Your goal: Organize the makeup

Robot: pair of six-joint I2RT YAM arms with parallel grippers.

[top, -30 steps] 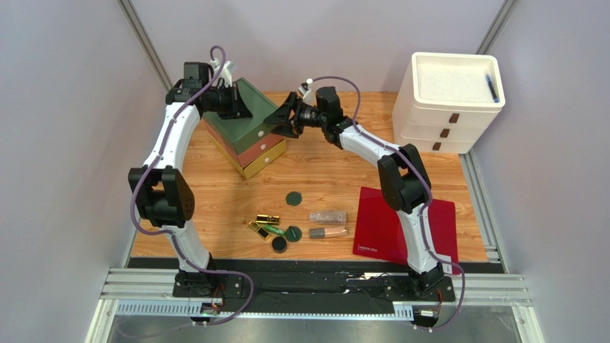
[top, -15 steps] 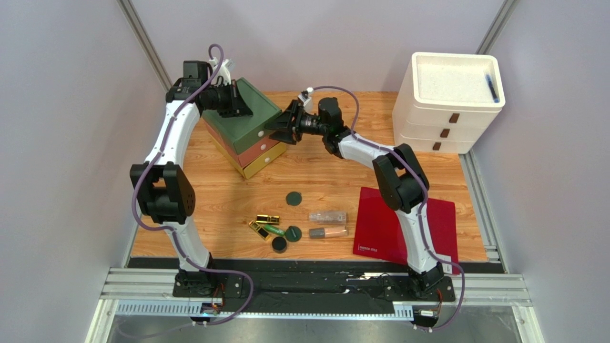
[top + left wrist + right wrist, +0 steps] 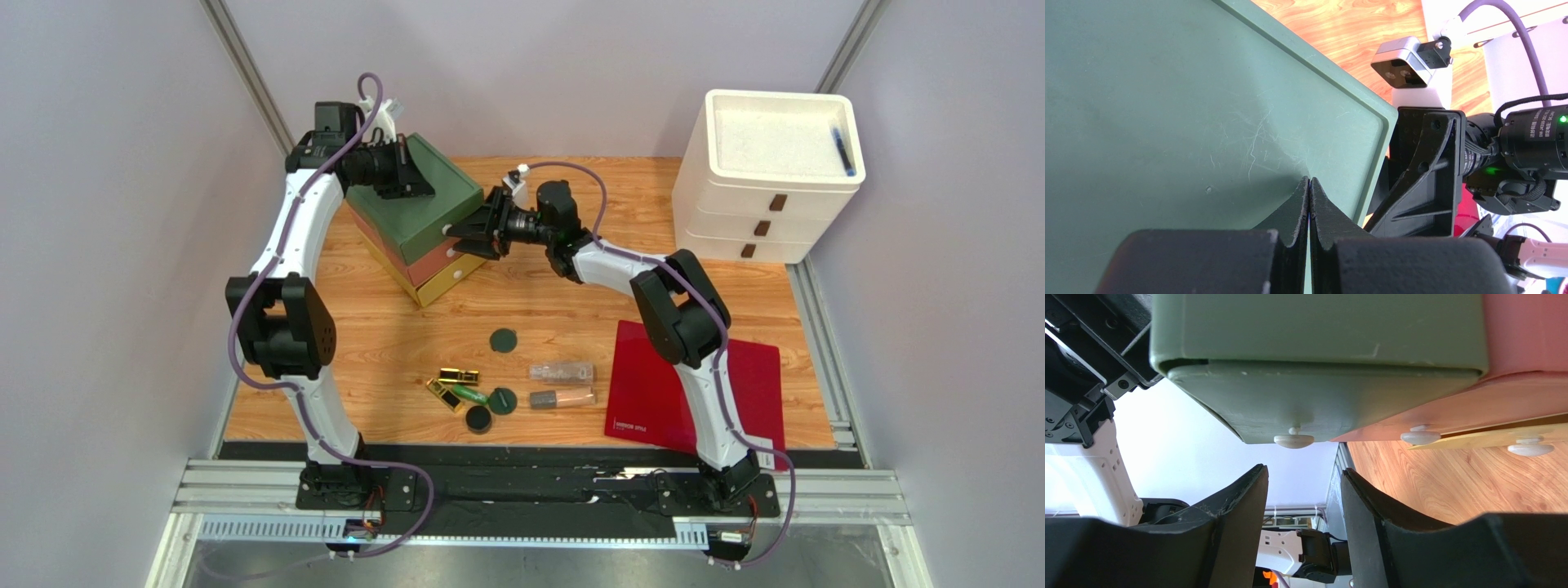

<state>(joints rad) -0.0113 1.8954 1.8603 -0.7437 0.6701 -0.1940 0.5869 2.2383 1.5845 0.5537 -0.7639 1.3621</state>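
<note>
Knob (image 3: 1293, 440) of green drawer (image 3: 1321, 398), contents hidden, faces parted empty right claw (image 3: 1304, 473); left claw (image 3: 1309, 187) closed.

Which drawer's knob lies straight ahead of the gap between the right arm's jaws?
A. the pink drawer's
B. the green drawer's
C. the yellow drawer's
B: in the right wrist view the green drawer's knob sits just beyond the right gripper, opposite the gap between its parted jaws, not yet touched.
</note>
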